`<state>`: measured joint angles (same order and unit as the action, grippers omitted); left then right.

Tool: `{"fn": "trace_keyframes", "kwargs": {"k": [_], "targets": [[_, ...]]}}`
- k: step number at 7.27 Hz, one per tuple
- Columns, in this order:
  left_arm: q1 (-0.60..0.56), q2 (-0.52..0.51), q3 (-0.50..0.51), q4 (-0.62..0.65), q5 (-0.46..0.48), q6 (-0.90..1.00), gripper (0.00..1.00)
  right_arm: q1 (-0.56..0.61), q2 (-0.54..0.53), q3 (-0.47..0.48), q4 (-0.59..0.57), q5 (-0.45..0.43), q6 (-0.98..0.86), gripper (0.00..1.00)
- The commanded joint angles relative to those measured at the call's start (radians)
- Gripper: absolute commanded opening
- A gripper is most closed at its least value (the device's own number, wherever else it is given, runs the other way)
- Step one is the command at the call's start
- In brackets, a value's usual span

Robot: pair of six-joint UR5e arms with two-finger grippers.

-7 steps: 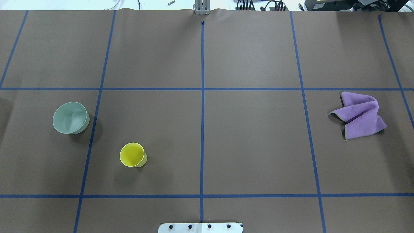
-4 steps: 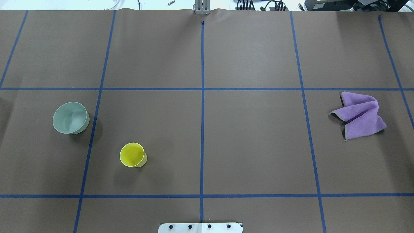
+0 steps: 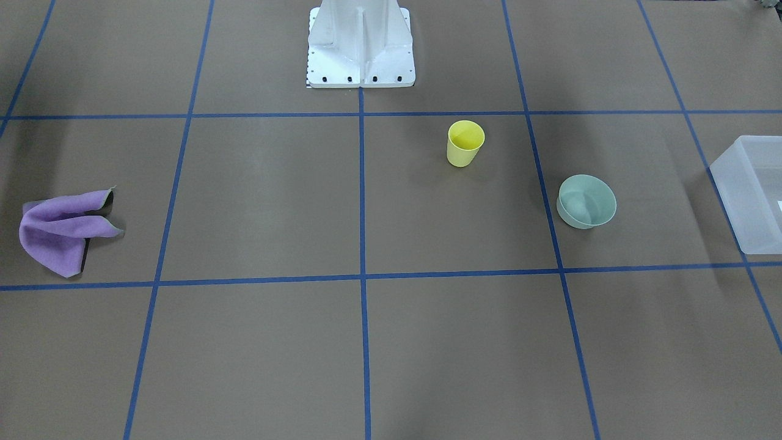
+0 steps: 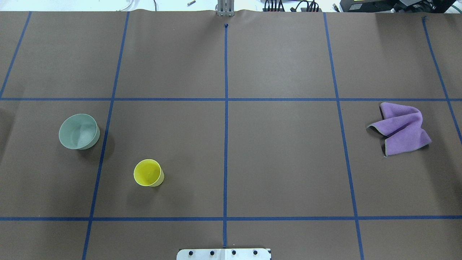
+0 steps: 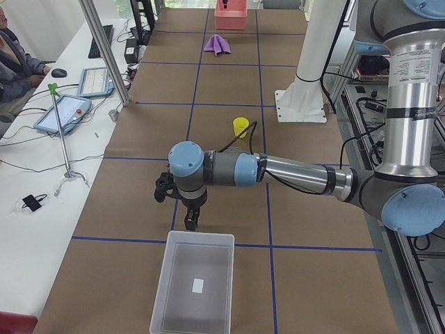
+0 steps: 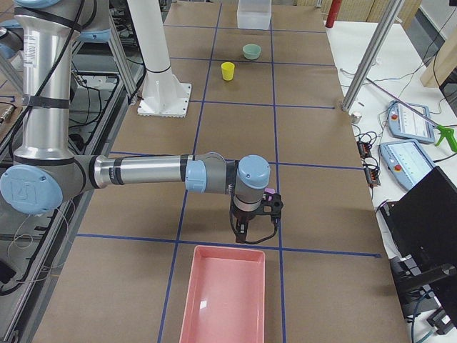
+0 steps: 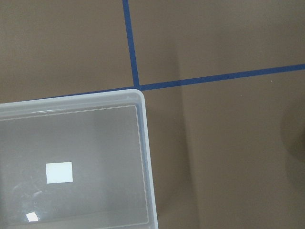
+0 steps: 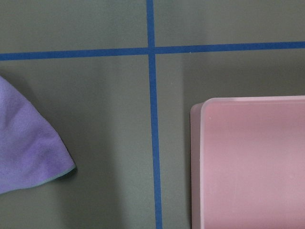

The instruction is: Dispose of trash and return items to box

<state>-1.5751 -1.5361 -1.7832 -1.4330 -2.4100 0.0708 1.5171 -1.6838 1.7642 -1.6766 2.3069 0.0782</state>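
On the brown bench (image 4: 281, 155), crossed by blue tape lines (image 4: 226, 108), a yellow cup (image 3: 465, 143) stood upright near the white base (image 3: 360, 49), on its left side. A green bowl (image 3: 586, 200) sat farther out from the base on that side, and the box (image 3: 748, 183) lay beyond the bowl at the bench's left end. A purple cloth (image 3: 61, 232) lay crumpled well away from the base on its right, with a pink tray (image 6: 227, 249) beyond it.

The left forearm reached level out from the base, covering the bowl in the left-end view. The left hand (image 5: 190, 223) pointed straight down just beside the box's base-facing wall. The right hand (image 6: 241, 227) hung downward beside the pink tray. I could not tell whether either hand's fingers were apart or together.
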Motion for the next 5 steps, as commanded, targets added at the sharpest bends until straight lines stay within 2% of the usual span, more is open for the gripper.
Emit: {"fn": "trace_keyframes", "kwargs": {"k": [1, 2, 3, 5], "targets": [[0.003, -0.005, -0.028, -0.007, -0.014, -0.092, 0.98, -0.001, 0.004, 0.004, 0.002, -0.003, 0.000, 1.00], [0.041, -0.006, -0.039, -0.041, -0.014, -0.103, 0.98, -0.003, 0.012, 0.006, 0.015, -0.003, 0.000, 1.00], [0.131, -0.001, -0.112, -0.050, -0.006, -0.187, 0.98, -0.003, 0.012, 0.005, 0.034, 0.000, 0.003, 1.00], [0.325, 0.004, -0.316, -0.047, 0.032, -0.511, 0.98, -0.012, 0.010, 0.008, 0.040, 0.002, 0.003, 1.00]]}}
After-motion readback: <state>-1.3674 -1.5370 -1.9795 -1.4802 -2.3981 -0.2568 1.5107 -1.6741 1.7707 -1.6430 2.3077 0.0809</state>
